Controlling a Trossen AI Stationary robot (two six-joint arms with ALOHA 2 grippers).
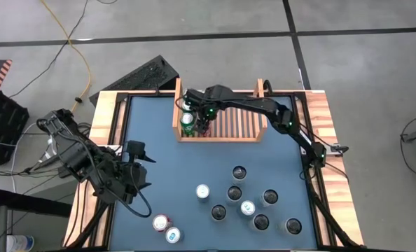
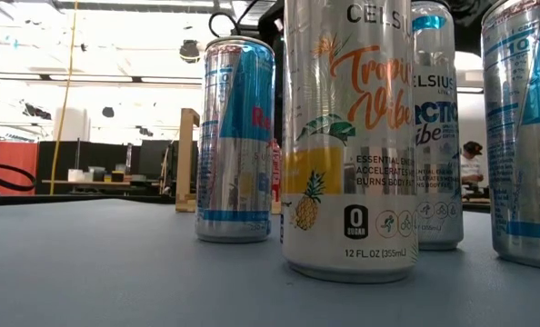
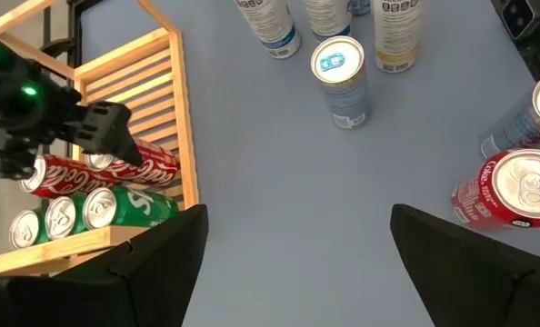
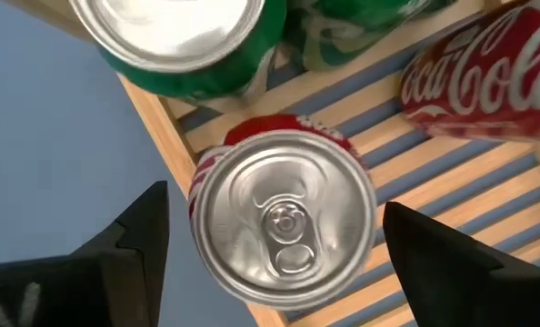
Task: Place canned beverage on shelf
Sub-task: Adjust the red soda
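1. Even, diffuse overhead light covers the table [image 1: 173, 168]; shadows under the cans are short and soft.
2. In the low view, the bright background windows are blown out, and the Celsius can [image 2: 350, 136] shows vertical glare streaks.
3. In the right wrist view, the red can's silver lid [image 4: 284, 213] looms close and slightly soft.

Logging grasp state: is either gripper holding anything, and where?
Seemingly nothing. The right gripper has open fingers flanking a red can on the shelf, gaps showing; the left gripper hovers open, empty.

The light-wood slatted shelf [image 1: 230, 124] holds three green cans [image 3: 95, 211] and red cans [image 3: 106, 169] standing upright.
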